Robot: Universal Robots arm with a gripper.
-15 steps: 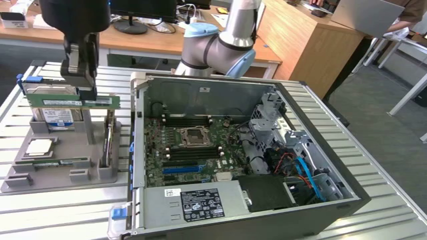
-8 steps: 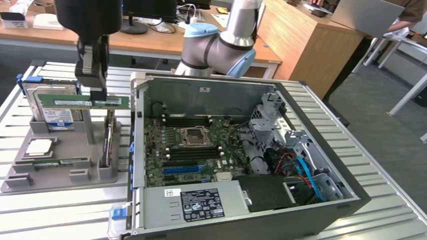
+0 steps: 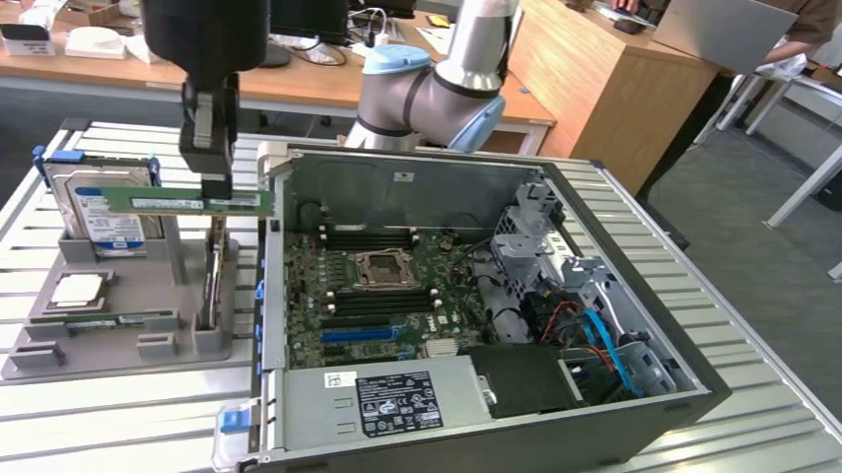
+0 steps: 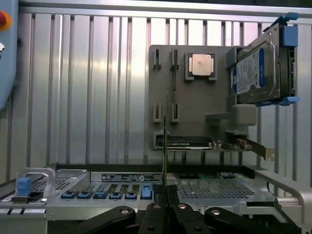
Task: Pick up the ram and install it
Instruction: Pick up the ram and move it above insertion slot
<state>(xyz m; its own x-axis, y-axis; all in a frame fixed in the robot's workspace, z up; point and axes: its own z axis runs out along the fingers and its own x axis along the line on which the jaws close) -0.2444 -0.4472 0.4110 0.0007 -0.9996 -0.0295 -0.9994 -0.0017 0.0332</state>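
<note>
Farthest toward the exterior view's left, a grey holder (image 3: 79, 347) sits on the slatted metal desk (image 3: 118, 419). On it a blue-labelled hard drive (image 3: 108, 212) stands on edge at the back. A square silver processor (image 3: 77, 288) lies flat in front of it, and a second memory stick (image 3: 118, 320) lies just beside the processor, nearer the camera. Next, above the holder's side toward the case, the jaws are closed tight on the ram (image 3: 197, 202), gripping its top edge. The green stick hangs level in the air, clear of the holder's upright posts below it. Its end comes near the wall of the open computer case (image 3: 394, 182), which lies just beside the holder. Inside the case the motherboard (image 3: 382, 296) faces up, with a power supply (image 3: 382, 399) along the near edge. Behind the case rises the robot arm (image 3: 441, 84). In the wrist view the ram (image 4: 165, 146) shows edge-on as a thin line between the dark jaws.
</note>
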